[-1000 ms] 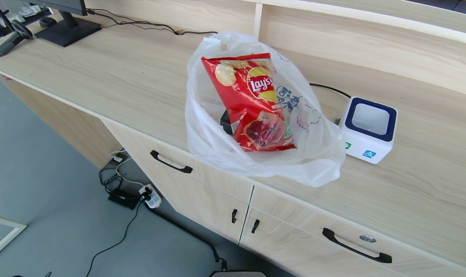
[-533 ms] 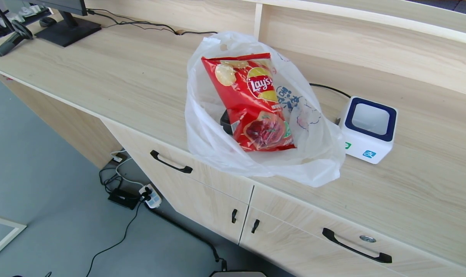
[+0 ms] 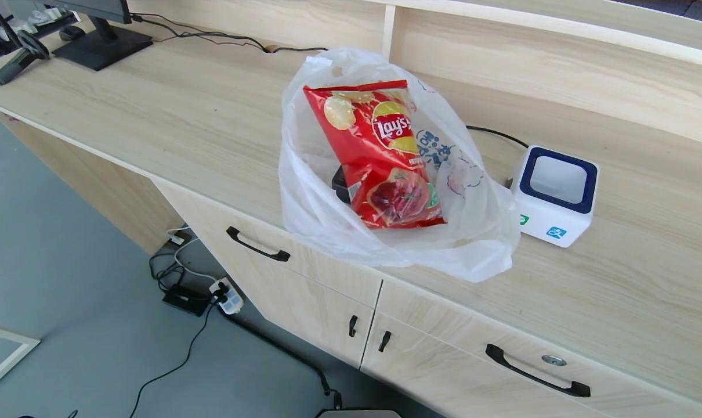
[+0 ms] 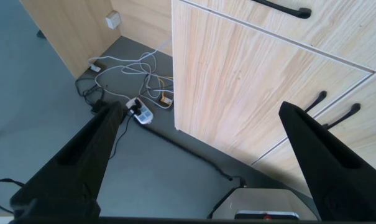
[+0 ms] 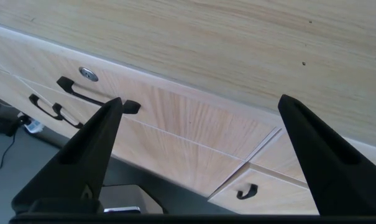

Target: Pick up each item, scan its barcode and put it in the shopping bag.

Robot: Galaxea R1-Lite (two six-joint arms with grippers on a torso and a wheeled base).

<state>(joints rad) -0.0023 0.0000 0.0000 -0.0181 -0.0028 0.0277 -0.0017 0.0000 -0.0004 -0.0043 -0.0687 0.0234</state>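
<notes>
- Chips packet, red, lies in the open mouth of the white plastic shopping bag, tilted, its top end leaning on the bag's far wall and its bottom end toward the near rim.
- Dark item is tucked under the packet's left edge inside the bag; can't tell what it is.
- Bag sits on the wooden bench at the near edge, above the drawers.
- White box scanner with a blue-rimmed window stands just right of the bag; bag plastic is right beside it, and contact can't be told.
- Left claw is spread wide, holding nothing, low in front of the cabinet fronts with floor cables beyond it.
- Right claw is also spread wide, holding nothing, in front of the bench edge facing the drawer fronts.
- Judgement: packing looks finished or close to it; the step in hand is parking or resetting the arms.
- To do it well: lift the arms straight clear of the drawer handles and bench lip before swinging in.
- If the packet needs seating, push at its top end gently; the packet is air-filled and the bag is thin, so it could slide or tip toward the near edge.
- Keep away from the scanner cable behind the bag.
</notes>
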